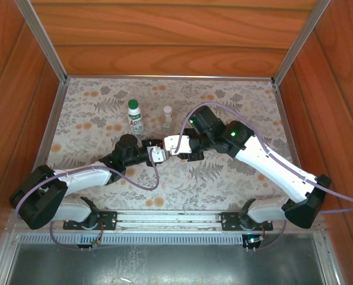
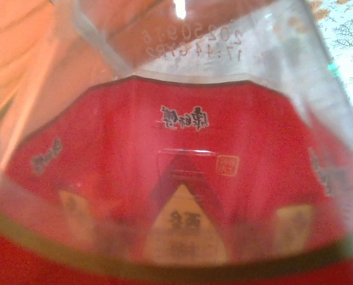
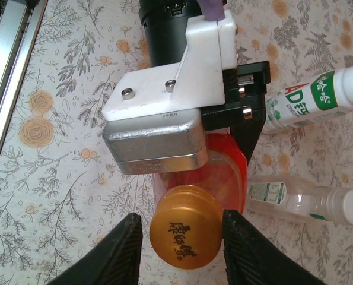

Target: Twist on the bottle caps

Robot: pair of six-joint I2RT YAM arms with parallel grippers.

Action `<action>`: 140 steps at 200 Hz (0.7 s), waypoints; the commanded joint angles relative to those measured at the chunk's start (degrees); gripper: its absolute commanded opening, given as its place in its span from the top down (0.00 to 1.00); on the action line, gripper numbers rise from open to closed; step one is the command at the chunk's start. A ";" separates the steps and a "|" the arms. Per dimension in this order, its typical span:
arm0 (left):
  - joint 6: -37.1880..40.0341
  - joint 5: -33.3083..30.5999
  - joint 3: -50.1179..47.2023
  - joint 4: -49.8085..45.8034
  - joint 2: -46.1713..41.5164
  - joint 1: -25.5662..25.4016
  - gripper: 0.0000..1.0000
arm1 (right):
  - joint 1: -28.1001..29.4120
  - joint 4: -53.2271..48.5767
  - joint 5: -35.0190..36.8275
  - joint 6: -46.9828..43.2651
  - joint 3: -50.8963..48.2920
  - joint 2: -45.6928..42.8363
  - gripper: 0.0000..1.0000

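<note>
The red bottle point(image 3: 223, 172) is held in mid-air over the mat with my left gripper point(image 1: 159, 153) shut on its body; its red label point(image 2: 182, 178) sits right up against the left wrist camera. An orange cap point(image 3: 185, 228) sits on the bottle's neck. My right gripper point(image 3: 182, 237) stands around that cap, one finger against its rim and a thin gap at the other. The white bottle with green print point(image 1: 134, 120) stands behind, a greenish cap point(image 1: 133, 104) on top. The tiny clear bottle point(image 1: 167, 120) beside it carries a white cap point(image 3: 349, 206).
A floral mat point(image 1: 223, 178) covers the table, with wooden walls on three sides. A metal rail point(image 1: 176, 219) runs along the near edge. The two standing bottles are just behind the grippers.
</note>
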 commanded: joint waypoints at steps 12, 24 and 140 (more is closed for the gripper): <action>-1.13 1.57 0.66 -0.04 -0.93 0.01 0.49 | 0.40 -0.46 0.40 -1.00 -1.06 0.12 0.59; -1.21 1.51 0.57 -0.06 -1.06 0.03 0.50 | 0.35 -1.25 -0.25 -0.92 -0.63 0.47 0.66; -5.12 -1.59 3.39 -0.08 -0.18 0.07 0.49 | -0.29 5.96 7.35 63.62 2.72 3.05 0.83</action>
